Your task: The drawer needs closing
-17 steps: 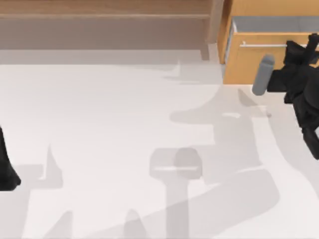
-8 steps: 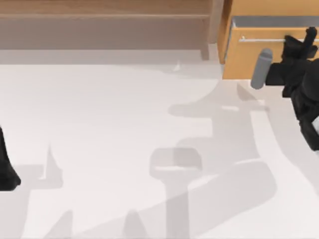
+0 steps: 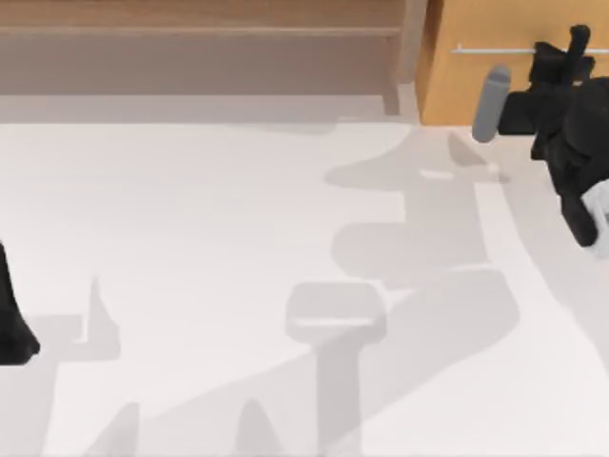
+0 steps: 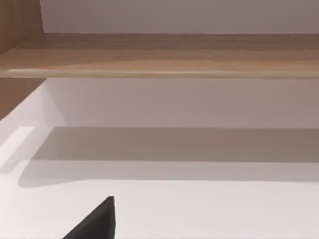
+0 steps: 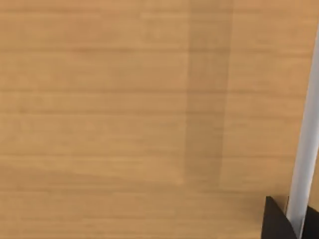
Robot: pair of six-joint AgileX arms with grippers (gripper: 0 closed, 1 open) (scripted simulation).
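Drawer (image 3: 495,81) sits at the far right corner of the surface (image 3: 238,238) in the top view, its orange-tan front facing the room and the thin silver handle (image 3: 490,49) running along its upper part. None of the white inner walls show, so I judge it nearly or fully pushed home. Right pincer (image 3: 569,55) is pressed up against the front, at the handle; whether its fingers are spread or closed I cannot tell. Left arm (image 3: 11,319) is parked at the left edge of the surface. A long wooden shelf (image 3: 200,29) runs along the far edge.

Left wrist view looks across the bare surface to that shelf (image 4: 164,55), with a dark fingertip (image 4: 97,224) in the foreground.

Right wrist view is close on the wood front (image 5: 124,114), the handle bar (image 5: 305,149) crossing one side.

To finish well, the push should go straight in, square to the front, slow near the end, until the front sits flush, then back off without hooking the handle.
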